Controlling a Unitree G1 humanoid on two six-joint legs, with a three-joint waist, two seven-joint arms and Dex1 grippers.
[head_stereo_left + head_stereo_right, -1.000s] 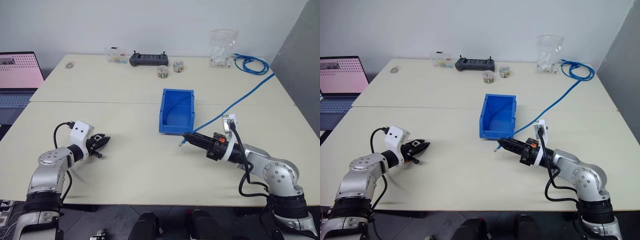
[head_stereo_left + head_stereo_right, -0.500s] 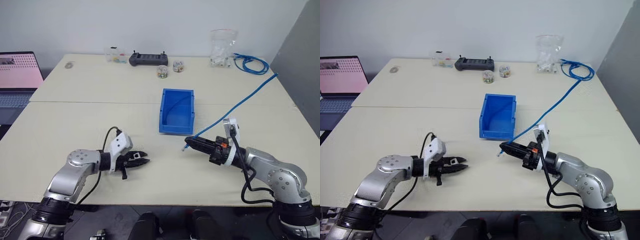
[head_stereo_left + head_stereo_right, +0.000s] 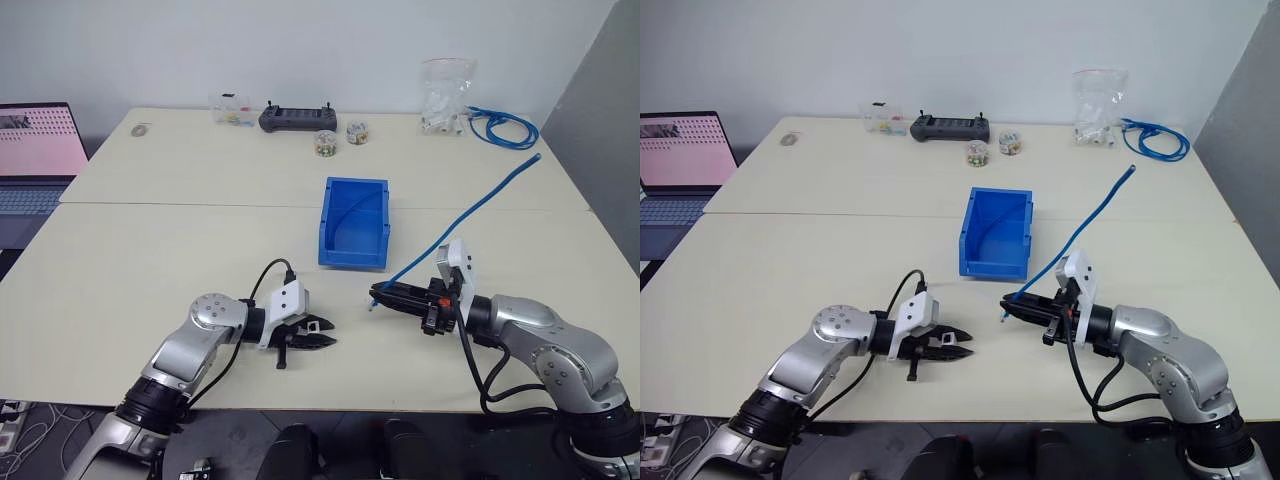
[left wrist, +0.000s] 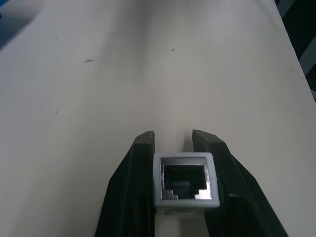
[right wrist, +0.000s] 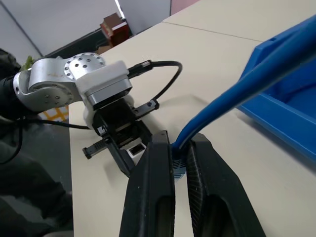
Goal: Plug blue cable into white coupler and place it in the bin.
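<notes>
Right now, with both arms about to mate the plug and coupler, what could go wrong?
1. The left tool and right tool sit at different heights, so the plug may miss the white coupler socket.
2. The blue cable trails long behind the right tool; its drag could twist the plug.
3. That cable passes close to the bin and might snag a corner.

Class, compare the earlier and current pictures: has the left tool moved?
Yes. The left tool, holding the white coupler, moved rightward, from left of the bin to just below it.
</notes>
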